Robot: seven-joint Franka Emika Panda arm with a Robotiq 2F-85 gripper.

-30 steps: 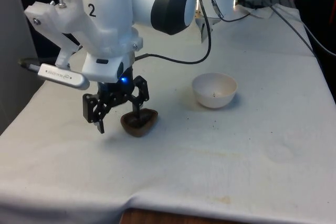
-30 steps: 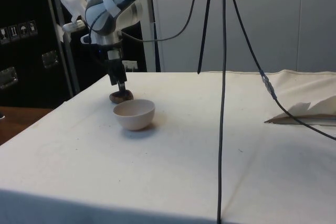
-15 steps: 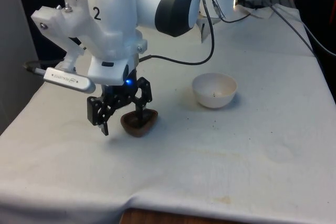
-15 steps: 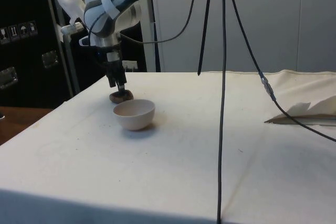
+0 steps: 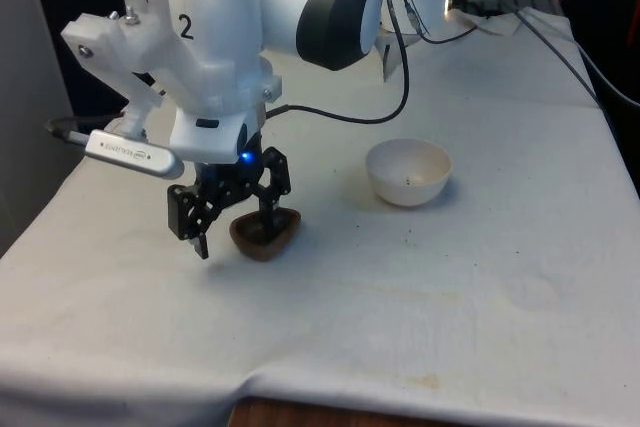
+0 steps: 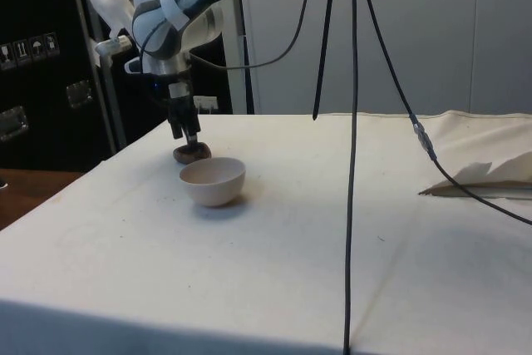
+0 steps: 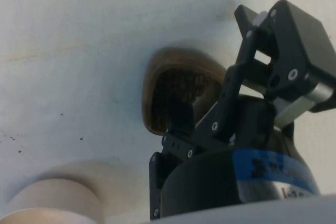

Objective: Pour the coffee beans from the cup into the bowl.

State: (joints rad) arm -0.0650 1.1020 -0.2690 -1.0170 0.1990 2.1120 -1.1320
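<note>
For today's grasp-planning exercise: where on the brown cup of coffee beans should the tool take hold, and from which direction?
Grip the brown cup by its rim wall, coming from above with one finger inside and one outside. It is low, wide and open-topped, so its thin rim looks easier to pinch than its body. The tool is open and already has one finger in the cup. The white bowl stands apart, towards the front view's right.

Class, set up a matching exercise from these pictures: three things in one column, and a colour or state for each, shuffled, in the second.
Things:
1. cup
2. bowl
3. gripper

States:
A. white, nearly empty, standing alone on the cloth
B. black, one finger dipping into the cup, the other outside it
C. brown, holding dark coffee beans

Pairs: 1-C, 2-A, 3-B
</note>
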